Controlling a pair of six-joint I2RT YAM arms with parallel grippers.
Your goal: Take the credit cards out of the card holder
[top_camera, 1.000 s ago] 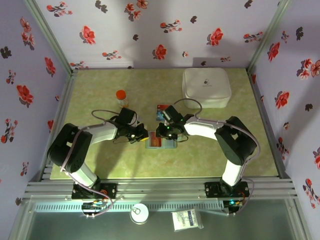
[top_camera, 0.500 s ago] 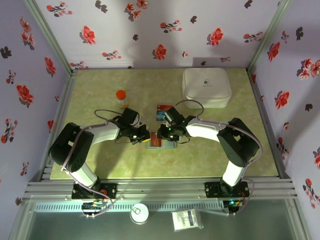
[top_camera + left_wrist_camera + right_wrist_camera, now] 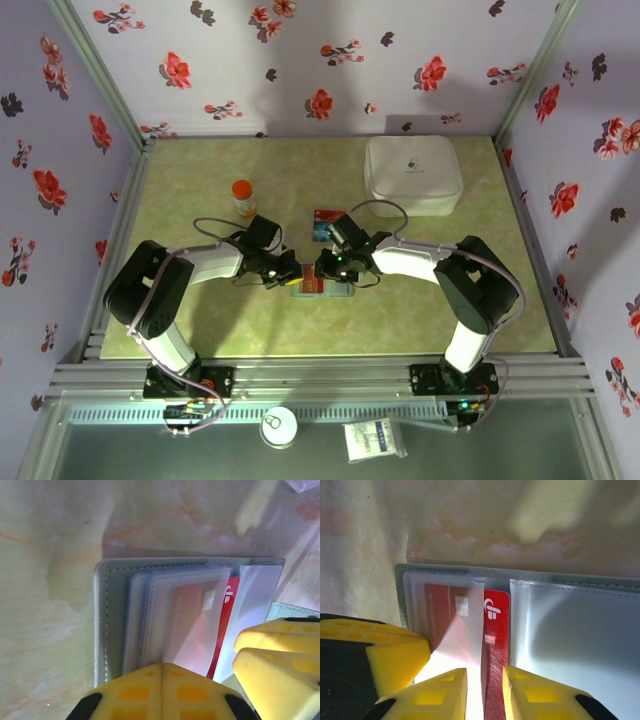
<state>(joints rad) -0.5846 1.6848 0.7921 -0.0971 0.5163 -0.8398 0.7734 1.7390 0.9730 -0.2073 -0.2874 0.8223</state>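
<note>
The grey-blue card holder (image 3: 335, 291) lies open on the table between both grippers. The red card (image 3: 496, 630) sticks halfway out of a clear sleeve on the holder's (image 3: 580, 630) left panel. My right gripper (image 3: 485, 690) is open, one finger on each side of the red card's bare edge. My left gripper (image 3: 162, 672) is shut on the edge of a clear sleeve of the holder (image 3: 112, 610), beside the red card (image 3: 231, 595). The right fingers (image 3: 280, 660) show yellow at the lower right of the left wrist view. A blue-teal card (image 3: 322, 224) lies on the table behind the right gripper (image 3: 325, 270).
A large white rounded case (image 3: 413, 175) stands at the back right. A small orange-capped bottle (image 3: 243, 196) stands behind my left arm. Flowered walls close in the table on three sides. The left gripper (image 3: 288, 272) and the right one nearly touch over the holder.
My left gripper has edged right, closer to the holder. The right gripper has shifted slightly over the holder.
</note>
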